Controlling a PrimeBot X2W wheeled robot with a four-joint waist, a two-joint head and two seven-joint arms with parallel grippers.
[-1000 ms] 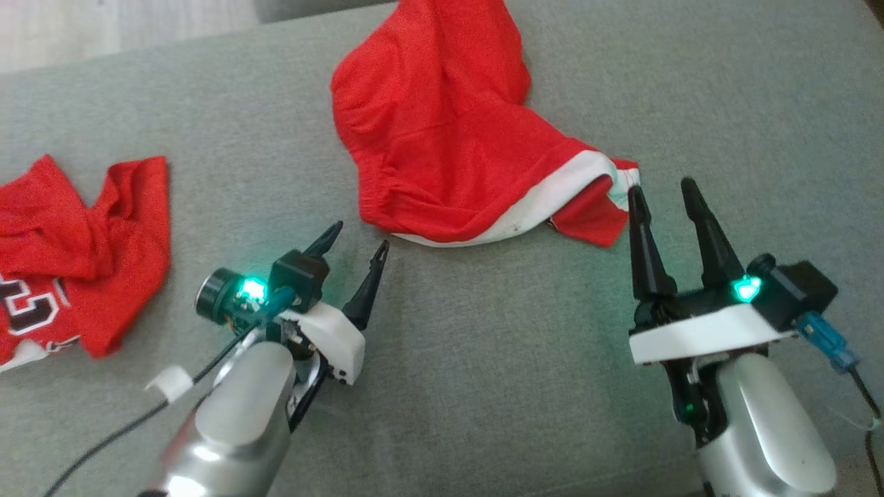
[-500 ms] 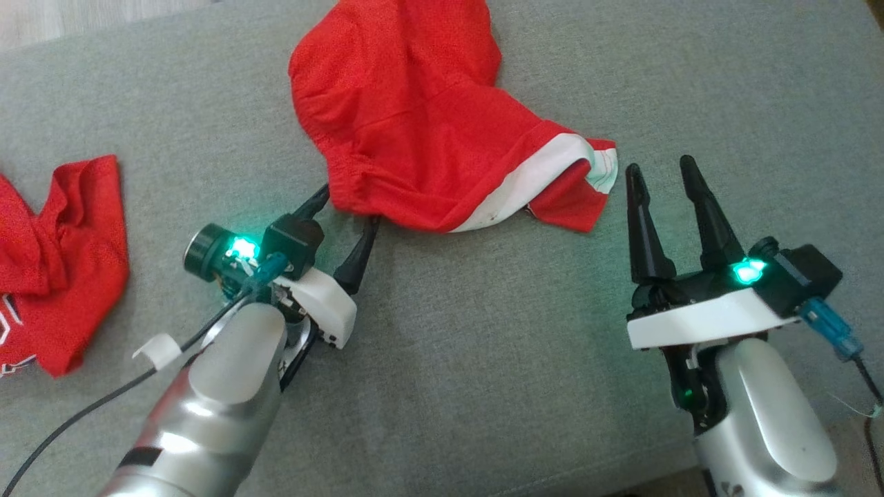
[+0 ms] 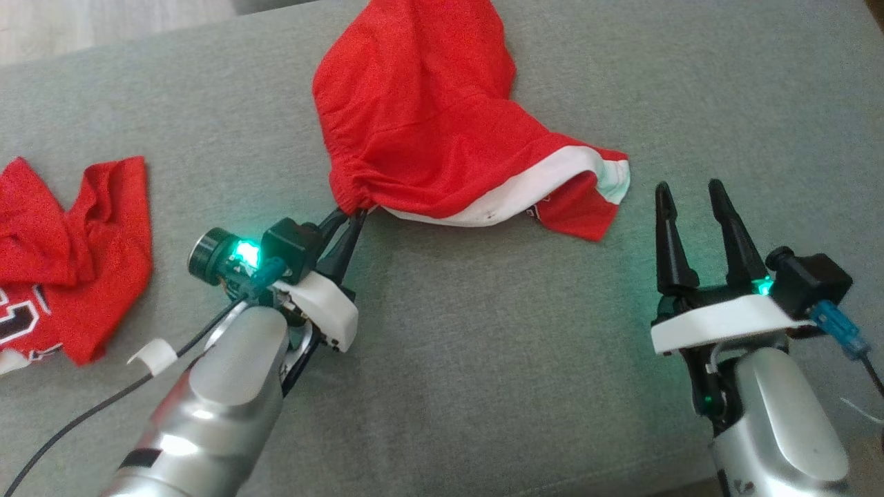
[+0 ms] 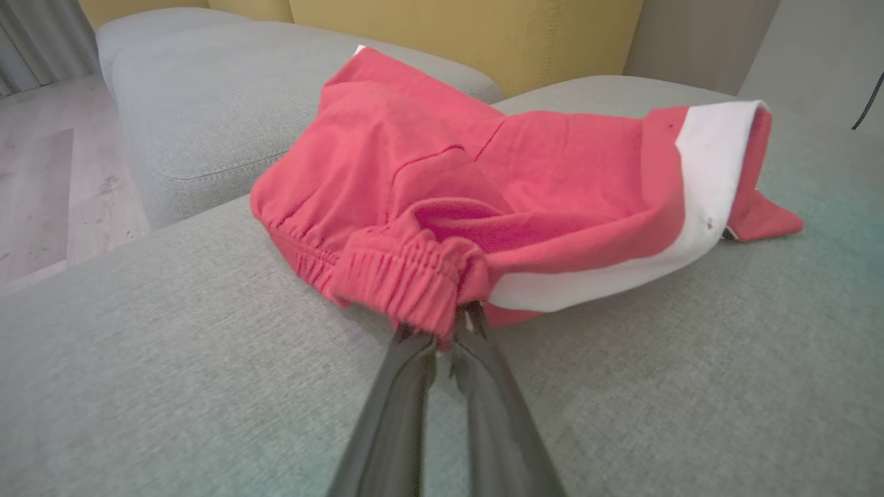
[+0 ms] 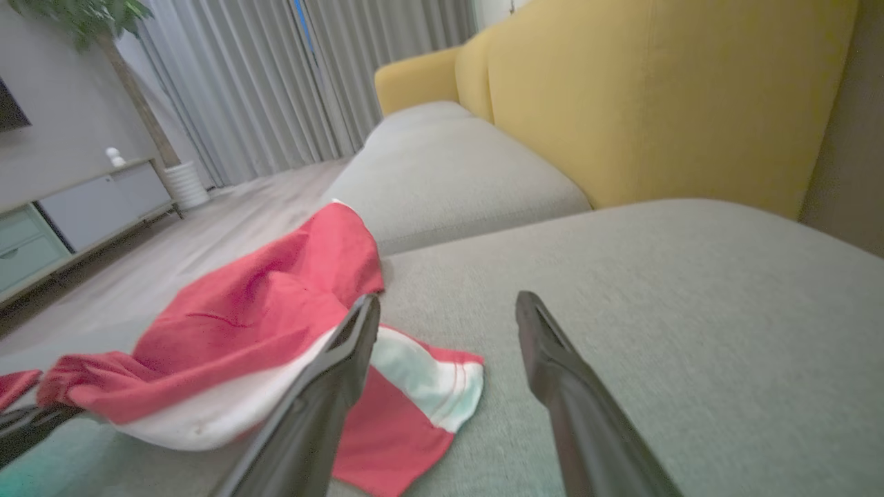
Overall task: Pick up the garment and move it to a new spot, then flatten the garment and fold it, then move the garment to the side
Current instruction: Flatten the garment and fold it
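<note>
Grey sofa seat [image 3: 483,359], yellow backrest [image 5: 656,103]; left pincer [image 3: 351,215] tight on garment [image 3: 414,124], right pincer [image 3: 689,186] agape.

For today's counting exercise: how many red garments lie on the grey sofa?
2. Shorts at top centre, waistband in the left gripper; a jersey crumpled at the left edge, partly cut off. Others may be hidden.
</note>
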